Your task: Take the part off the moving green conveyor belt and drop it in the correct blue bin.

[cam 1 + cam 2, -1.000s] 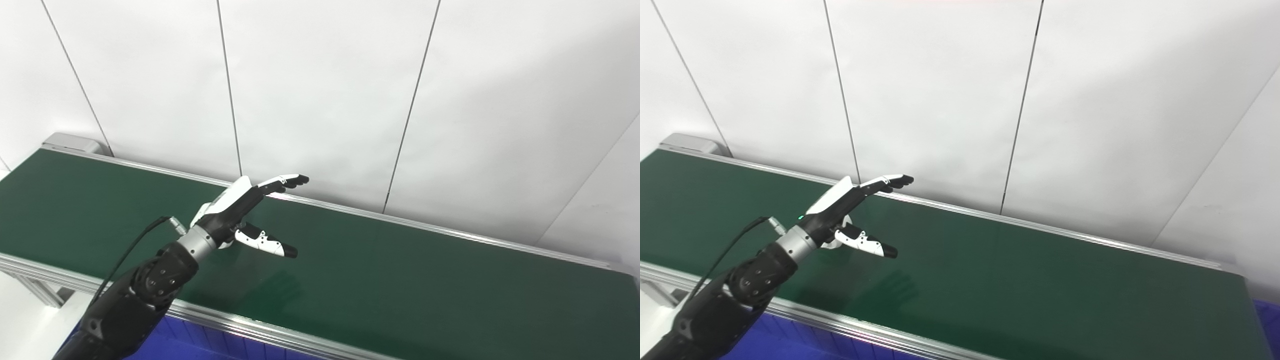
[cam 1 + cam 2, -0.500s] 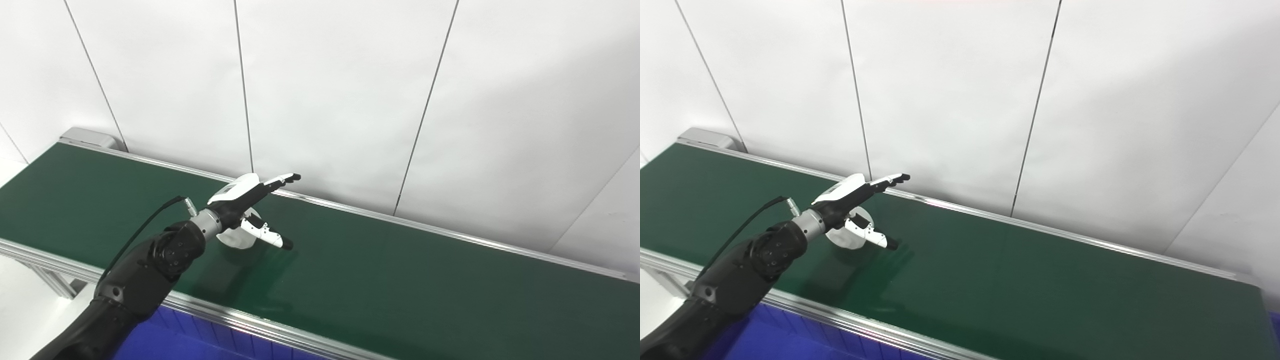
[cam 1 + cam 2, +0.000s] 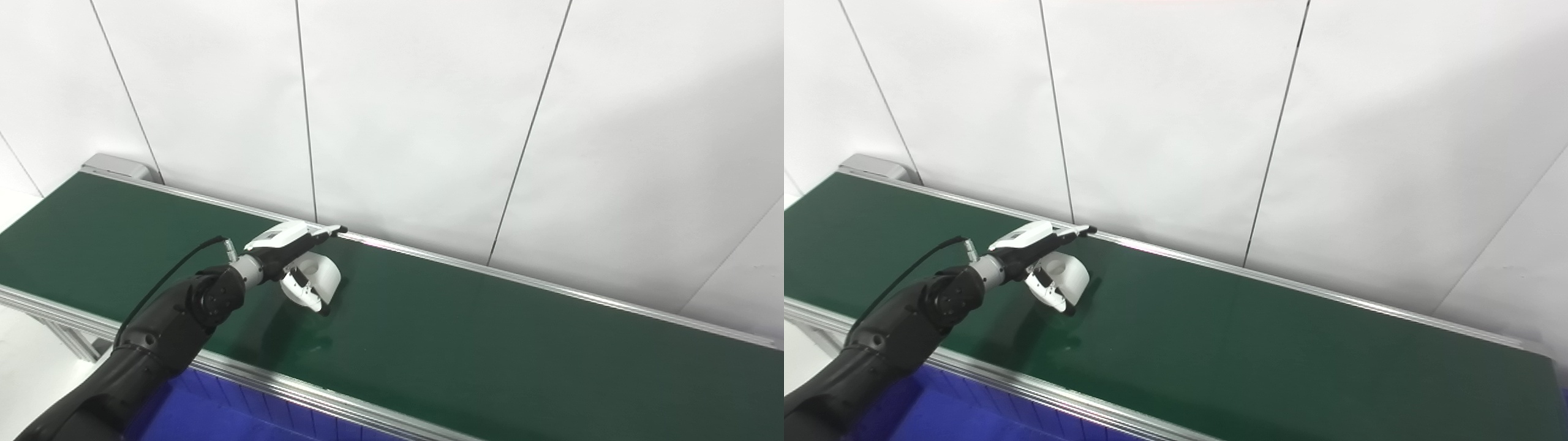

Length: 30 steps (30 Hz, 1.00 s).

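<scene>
Part [image 3: 320, 275] on belt [image 3: 490, 343], between open left hand's [image 3: 294, 257] fingers and thumb

The part [image 3: 318, 275], a white rounded piece with a round hollow in one face, stands tipped up on the green conveyor belt [image 3: 490, 343] toward its 9 o'clock end. A blue bin [image 3: 202, 416] sits at the belt's 6 o'clock edge.

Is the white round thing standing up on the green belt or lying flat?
Tipped up. The white part leans on its edge on the green belt, its hollow face showing, with the left hand cupped around it.
</scene>
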Each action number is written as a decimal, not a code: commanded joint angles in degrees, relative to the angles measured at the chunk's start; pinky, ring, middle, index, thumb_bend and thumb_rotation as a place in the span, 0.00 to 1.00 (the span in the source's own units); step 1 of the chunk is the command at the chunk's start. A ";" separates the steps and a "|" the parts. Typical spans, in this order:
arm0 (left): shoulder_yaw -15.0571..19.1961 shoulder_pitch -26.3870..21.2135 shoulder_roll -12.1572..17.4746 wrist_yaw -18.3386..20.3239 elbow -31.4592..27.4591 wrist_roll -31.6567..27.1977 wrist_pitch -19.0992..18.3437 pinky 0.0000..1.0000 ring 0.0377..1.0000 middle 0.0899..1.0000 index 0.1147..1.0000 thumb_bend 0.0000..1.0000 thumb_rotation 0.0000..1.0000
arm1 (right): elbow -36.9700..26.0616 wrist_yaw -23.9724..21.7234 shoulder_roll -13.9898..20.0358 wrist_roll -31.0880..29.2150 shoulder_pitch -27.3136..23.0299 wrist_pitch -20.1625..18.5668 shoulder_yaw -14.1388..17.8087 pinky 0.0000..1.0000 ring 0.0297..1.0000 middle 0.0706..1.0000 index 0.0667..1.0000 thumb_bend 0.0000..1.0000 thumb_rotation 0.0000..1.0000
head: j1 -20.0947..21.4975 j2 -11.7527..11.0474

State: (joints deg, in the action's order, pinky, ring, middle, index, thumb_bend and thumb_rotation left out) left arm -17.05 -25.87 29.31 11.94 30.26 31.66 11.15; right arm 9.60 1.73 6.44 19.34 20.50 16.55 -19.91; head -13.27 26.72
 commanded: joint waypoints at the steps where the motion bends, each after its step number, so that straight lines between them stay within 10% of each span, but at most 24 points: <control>1: -0.16 -2.75 1.84 -1.72 -0.68 2.27 -0.32 0.99 0.95 0.94 0.95 0.92 0.15 | -1.75 -0.15 0.01 -0.47 -0.02 3.06 0.15 0.61 0.75 0.82 0.88 0.84 0.27 | 0.08 0.03; 6: 0.05 -2.02 0.53 -0.46 -0.24 2.20 -3.02 0.90 0.91 0.89 0.89 0.85 0.02 | -2.02 -0.26 0.21 -0.34 0.06 2.84 0.27 0.61 0.75 0.82 0.87 0.84 0.28 | 0.06 0.35; 8: 0.77 -1.72 -0.46 -1.10 0.96 0.88 -2.81 0.60 0.67 0.73 0.75 0.71 0.00 | -2.17 -0.21 0.23 -0.25 0.12 2.75 0.30 0.62 0.76 0.82 0.88 0.84 0.29 | 0.10 0.37; 13: 1.40 -1.54 -2.28 -6.86 6.28 -1.01 4.85 0.46 0.44 0.48 0.51 0.53 0.00 | -2.26 -0.14 0.25 -0.21 0.18 2.85 0.36 0.61 0.75 0.81 0.87 0.84 0.28 | 0.08 0.60; 25: 4.27 0.72 -4.07 -11.63 5.70 -5.68 12.45 0.44 0.40 0.45 0.46 0.50 0.00 | -3.05 -0.08 -0.27 -0.33 0.64 2.76 0.22 0.62 0.75 0.81 0.87 0.84 0.28 | 1.31 2.33; 30: 7.05 5.54 -3.10 -10.22 -3.08 -9.27 12.87 0.44 0.40 0.44 0.47 0.50 0.00 | -5.33 0.04 -0.72 0.65 1.78 1.77 -0.20 0.60 0.74 0.81 0.87 0.84 0.27 | 6.26 7.29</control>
State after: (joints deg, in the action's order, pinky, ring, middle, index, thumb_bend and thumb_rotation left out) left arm -11.48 -20.16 24.65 2.13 31.55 24.33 22.40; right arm 7.22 1.70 6.25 19.60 21.63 16.52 -19.77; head -6.97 33.99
